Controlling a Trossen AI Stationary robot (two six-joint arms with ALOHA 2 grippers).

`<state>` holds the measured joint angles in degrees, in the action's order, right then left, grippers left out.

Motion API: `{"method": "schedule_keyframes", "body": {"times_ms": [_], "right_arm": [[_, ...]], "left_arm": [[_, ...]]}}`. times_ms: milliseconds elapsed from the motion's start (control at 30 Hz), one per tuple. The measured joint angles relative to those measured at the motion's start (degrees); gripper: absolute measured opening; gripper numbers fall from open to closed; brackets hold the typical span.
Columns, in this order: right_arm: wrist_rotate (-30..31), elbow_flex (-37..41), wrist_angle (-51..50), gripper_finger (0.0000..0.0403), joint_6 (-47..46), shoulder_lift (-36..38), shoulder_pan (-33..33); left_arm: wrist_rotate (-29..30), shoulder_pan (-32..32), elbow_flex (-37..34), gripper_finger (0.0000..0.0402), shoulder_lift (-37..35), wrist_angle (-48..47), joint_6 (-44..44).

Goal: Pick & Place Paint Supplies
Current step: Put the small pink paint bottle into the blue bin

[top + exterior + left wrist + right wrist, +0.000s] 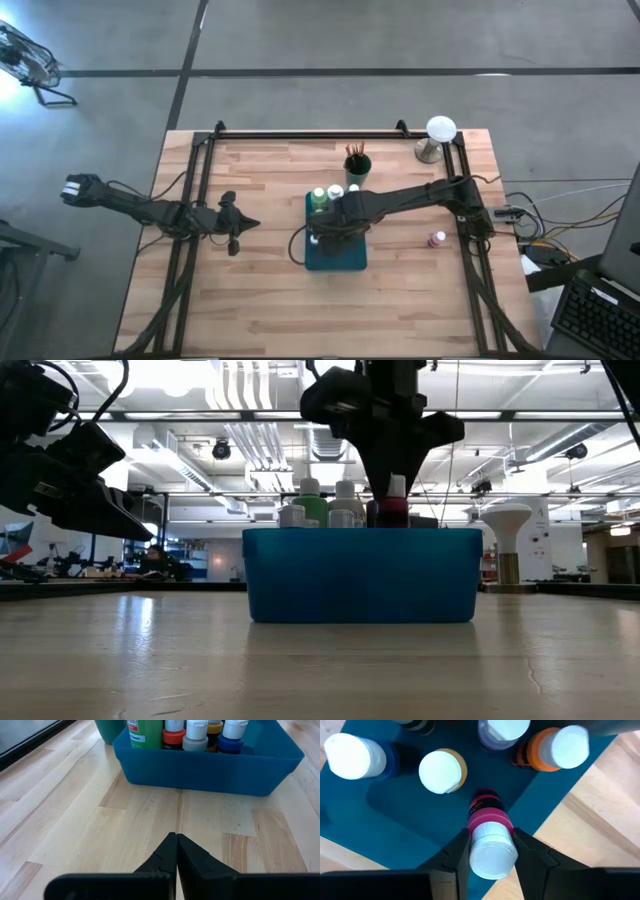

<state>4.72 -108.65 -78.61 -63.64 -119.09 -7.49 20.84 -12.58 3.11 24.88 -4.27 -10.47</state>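
A blue tray [350, 262] in the middle of the table holds several white-capped paint bottles [442, 770] and a taller green bottle [145, 732], all standing upright. My right gripper [491, 847] hangs over the tray [395, 815], shut on a magenta paint bottle [487, 815]. In the low view that bottle [397, 508] shows just above the tray's rim [360, 532]. My left gripper [176, 845] waits shut and holding nothing, low over the table to the left of the tray [210, 767]. My right gripper pinches the magenta bottle's white cap [492, 852] between its two fingers [457, 855], one on each side. The fingers point straight down from above. The bottle hangs upright below them, its lower part inside the tray; I cannot tell whether its base touches the tray floor.
A dark cup with wooden-handled brushes [357, 163] stands just beyond the tray. One small bottle [437, 239] stands alone on the table to the right. A white-domed object [440, 132] is at the far right corner. Bare wood lies toward the near edge.
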Motion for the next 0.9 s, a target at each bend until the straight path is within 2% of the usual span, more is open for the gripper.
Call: {"method": "schedule_keyframes", "body": {"times_ms": [900], "right_arm": [[-0.72,5.14,4.21,0.0114,2.54,0.22,2.51]], "left_arm": [[0.0,0.0,-0.02,0.0007,0.0,-0.02,0.01]]}}
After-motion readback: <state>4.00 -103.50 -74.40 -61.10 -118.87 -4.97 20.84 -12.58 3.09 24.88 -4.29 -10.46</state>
